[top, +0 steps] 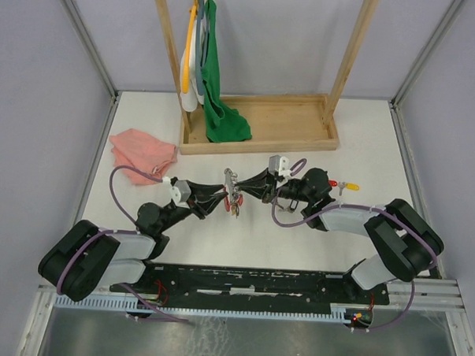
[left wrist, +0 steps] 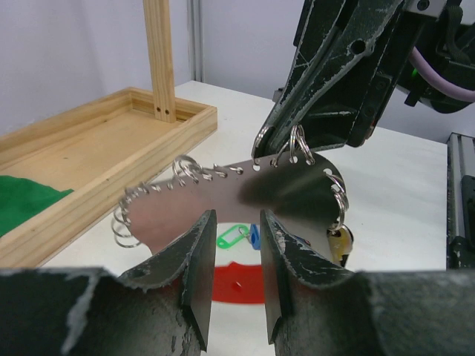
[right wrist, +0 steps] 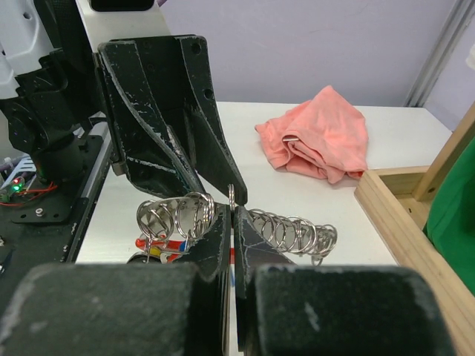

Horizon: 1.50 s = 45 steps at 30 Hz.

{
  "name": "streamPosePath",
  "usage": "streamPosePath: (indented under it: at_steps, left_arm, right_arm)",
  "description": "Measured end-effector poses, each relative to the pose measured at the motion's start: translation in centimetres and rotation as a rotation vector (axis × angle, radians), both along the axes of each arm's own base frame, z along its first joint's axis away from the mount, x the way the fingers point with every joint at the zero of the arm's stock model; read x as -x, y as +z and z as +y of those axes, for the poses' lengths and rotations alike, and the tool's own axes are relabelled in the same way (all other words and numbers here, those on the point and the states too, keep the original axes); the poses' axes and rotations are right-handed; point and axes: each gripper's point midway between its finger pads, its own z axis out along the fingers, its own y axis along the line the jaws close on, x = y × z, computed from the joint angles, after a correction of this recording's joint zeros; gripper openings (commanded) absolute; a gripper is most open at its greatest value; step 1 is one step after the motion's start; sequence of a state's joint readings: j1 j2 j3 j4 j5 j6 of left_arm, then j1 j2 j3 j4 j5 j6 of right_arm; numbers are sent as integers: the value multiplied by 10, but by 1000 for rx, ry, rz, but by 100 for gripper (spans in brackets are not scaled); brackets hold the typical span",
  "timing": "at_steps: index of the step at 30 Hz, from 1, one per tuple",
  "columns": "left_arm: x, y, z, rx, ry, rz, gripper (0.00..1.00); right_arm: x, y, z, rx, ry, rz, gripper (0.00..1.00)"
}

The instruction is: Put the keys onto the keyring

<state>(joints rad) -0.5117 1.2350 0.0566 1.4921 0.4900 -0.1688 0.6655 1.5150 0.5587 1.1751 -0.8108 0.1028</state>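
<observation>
Keyring (left wrist: 223, 200) sits pinched in right gripper (right wrist: 231, 222), left gripper (left wrist: 236, 226) parted beside it.

Top camera: high above near edge, looking down on whole counter (top: 365, 152). Wrist cameras: close, facing each other; both share keyring (left wrist: 223, 202).

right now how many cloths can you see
2. A pink cloth lies crumpled on the table left of the wooden tray; a green cloth hangs down into the tray's left end. More might be hidden behind the hangers.
</observation>
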Motion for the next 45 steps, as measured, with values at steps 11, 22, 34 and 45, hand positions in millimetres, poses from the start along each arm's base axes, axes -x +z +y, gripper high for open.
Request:
streamPosePath:
  at_steps: [11,22,34,45]
  left_arm:
    - [1,16,4,32,16,-47,36]
    - [7,16,-1,-4,-24,-61,37]
    - [18,-23,-13,-111,-117,33,36]
    - [31,-72,-35,-185,-221,150,36]
  right_arm:
    - [8,2,3,-30,58,31,1]
    - [7,-25,8,176,80,127,1]
    - [27,-48,-6,708,51,149,1]
    - [33,-87,-37,1127,58,209,1]
